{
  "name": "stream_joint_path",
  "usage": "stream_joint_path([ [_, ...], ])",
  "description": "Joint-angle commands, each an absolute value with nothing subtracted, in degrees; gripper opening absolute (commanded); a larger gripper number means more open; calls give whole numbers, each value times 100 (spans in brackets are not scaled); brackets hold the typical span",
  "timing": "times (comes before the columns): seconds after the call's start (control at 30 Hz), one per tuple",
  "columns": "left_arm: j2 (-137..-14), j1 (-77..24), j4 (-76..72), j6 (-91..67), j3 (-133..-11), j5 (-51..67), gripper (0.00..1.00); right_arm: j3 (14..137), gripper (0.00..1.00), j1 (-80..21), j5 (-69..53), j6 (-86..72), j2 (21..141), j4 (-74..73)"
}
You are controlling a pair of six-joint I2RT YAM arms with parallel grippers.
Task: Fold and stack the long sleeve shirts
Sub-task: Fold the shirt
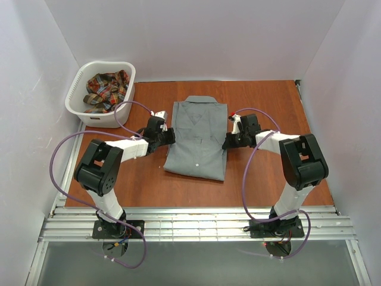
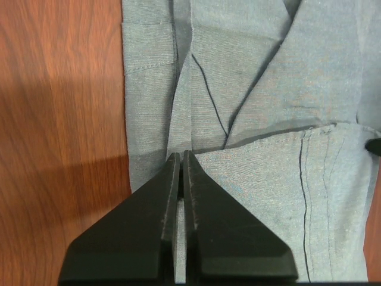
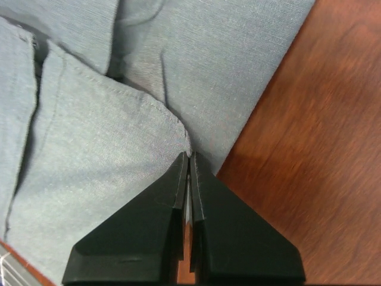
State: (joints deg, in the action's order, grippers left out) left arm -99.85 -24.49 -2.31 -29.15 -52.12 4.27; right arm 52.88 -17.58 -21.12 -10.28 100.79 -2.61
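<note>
Top external view: on the table (image 1: 268, 173), the grey shirt (image 1: 199, 140) lies centred, sleeves folded in. The plaid shirt (image 1: 107, 89) sits in the basket (image 1: 77, 110). The left gripper (image 1: 169, 136) and right gripper (image 1: 227, 142) sit at the grey shirt's side edges, jaws closed; whether they pinch cloth is unclear. Risk: a shallow pinch slips and skews the fold.

A reddish-brown wood-grain tabletop (image 1: 268, 101) fills the middle of the overhead view, boxed in by plain white panels: a back wall (image 1: 196, 36), a left wall (image 1: 30, 89) and a right wall (image 1: 351, 89). Along the table's near edge runs a ribbed silver metal rail strip (image 1: 196, 226). Below it lies a flat grey surface (image 1: 196, 271), possibly the floor, though the view does not make that clear. The light is soft and even. In the left wrist view a dim shadow band (image 2: 59, 137) crosses the wood.
</note>
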Motion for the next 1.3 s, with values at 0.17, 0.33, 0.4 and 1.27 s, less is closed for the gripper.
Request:
stream_joint_path([
  [0.17, -10169, -2443, -800, -2699, -5212, 70, 13, 5634, 10, -1714, -2013, -879, 10380, -79],
  [0.33, -9467, -2443, -678, -2777, -5185, -237, 43, 5862, 39, -1705, -2013, -852, 9898, -386],
  [0.4, -8967, -2435, -511, -2961, -5229, -299, 54, 5933, 54, -1714, -1995, -966, 9564, -509],
  [1.27, -8024, -3278, 1222, -4939, -3463, 835, 31, 3086, 56, -3973, -3261, -4428, 9333, 3714],
])
